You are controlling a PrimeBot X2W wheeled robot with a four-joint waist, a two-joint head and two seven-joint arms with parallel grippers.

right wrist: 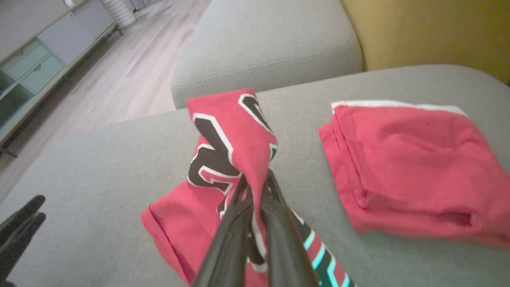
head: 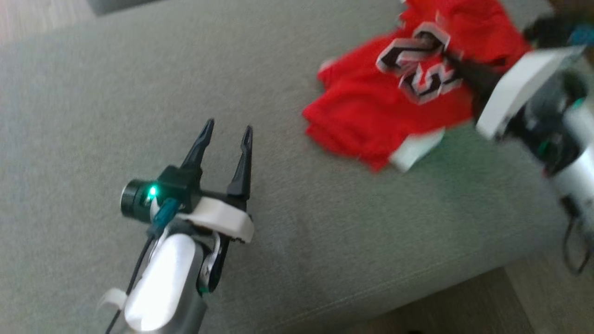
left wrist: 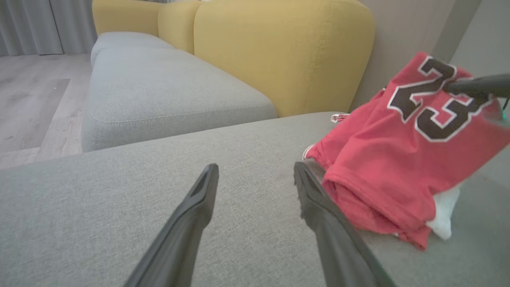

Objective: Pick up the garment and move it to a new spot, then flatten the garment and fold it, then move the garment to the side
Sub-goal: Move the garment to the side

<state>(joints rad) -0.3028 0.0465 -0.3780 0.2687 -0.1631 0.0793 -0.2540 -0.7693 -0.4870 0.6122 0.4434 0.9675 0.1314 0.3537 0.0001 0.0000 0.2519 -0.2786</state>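
Two hands are over the grey sofa seat (head: pixel 139 69), and they are doing very different things; the right hand (head: pixel 436 46) is pinched tight on the red jersey (head: pixel 366 111), its dark fingers closed on the cloth right at the big black-and-white number, and from its own wrist camera that pinched fold stands up off the cushion like a little tent while the rest trails down onto the seat; the left hand (head: pixel 228 126) is spread wide with nothing between its fingers, held above bare cushion. The jersey sits bunched toward the far right of the seat, with the yellow back cushions (left wrist: pixel 279 52) behind it, not flattened at all; a white patch (head: pixel 415 148) pokes out at its near edge. From the left hand the heap lies ahead and off to the right; its near hem looks just beside that hand's right finger in the left wrist view, but from above the two are clearly apart; the heap's longer run goes slantwise from that near hem up toward the number. So the right arm is plainly the nearer one and has the grip; to my eye this is a carry already well under way; carrying the jersey leftward would bring it onto the open stretch of seat in front of the left hand.
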